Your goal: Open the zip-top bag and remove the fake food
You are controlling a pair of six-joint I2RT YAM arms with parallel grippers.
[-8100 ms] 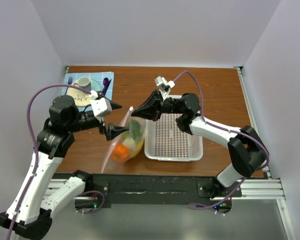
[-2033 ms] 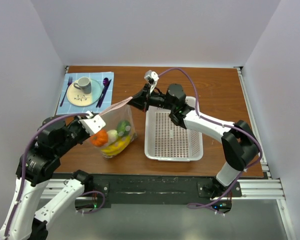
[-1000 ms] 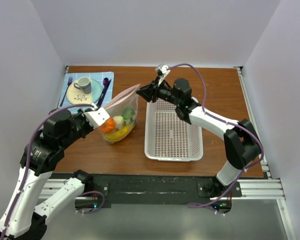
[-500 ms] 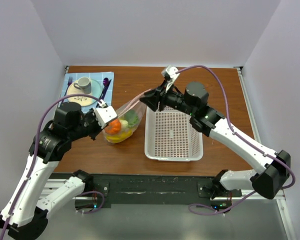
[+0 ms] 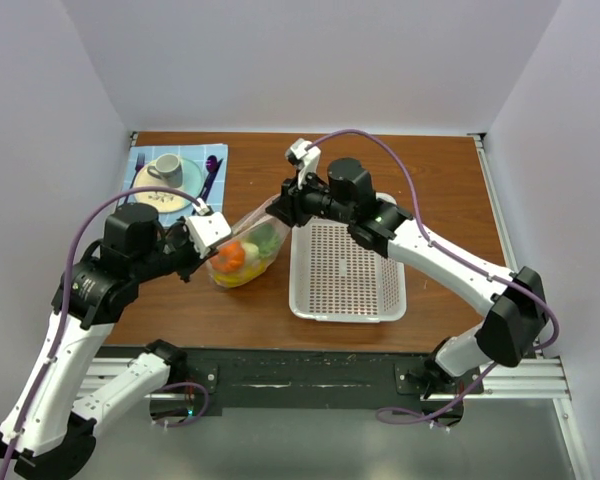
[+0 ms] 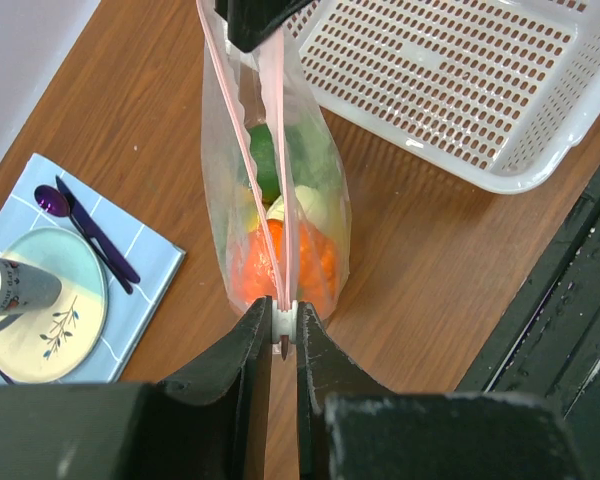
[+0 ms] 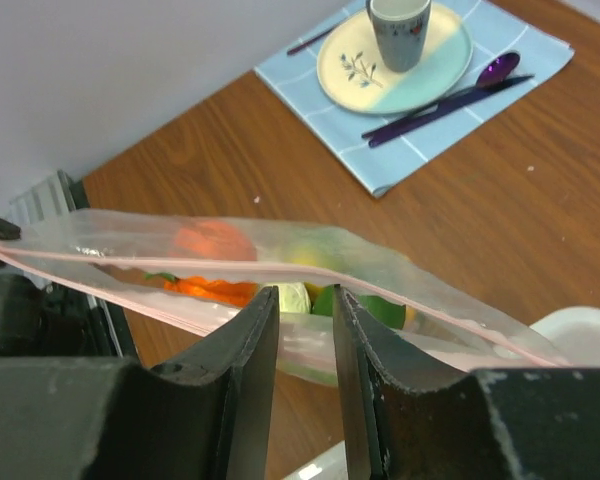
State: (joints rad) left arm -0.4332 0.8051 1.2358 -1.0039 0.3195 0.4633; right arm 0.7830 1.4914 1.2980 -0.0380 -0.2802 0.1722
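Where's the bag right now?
In the top view the bag is left of centre, just left of the white basket, stretched between the left end effector and the right end effector.

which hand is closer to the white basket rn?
Right. The right hand is at the zip-top bag close by the far-left corner of the basket; the left hand grips the bag's opposite end, with the bag between it and the basket.

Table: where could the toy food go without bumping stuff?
Inside the white basket is bare, and so is the table behind it. It's crowded at the placemat corner and around the zip-top bag.
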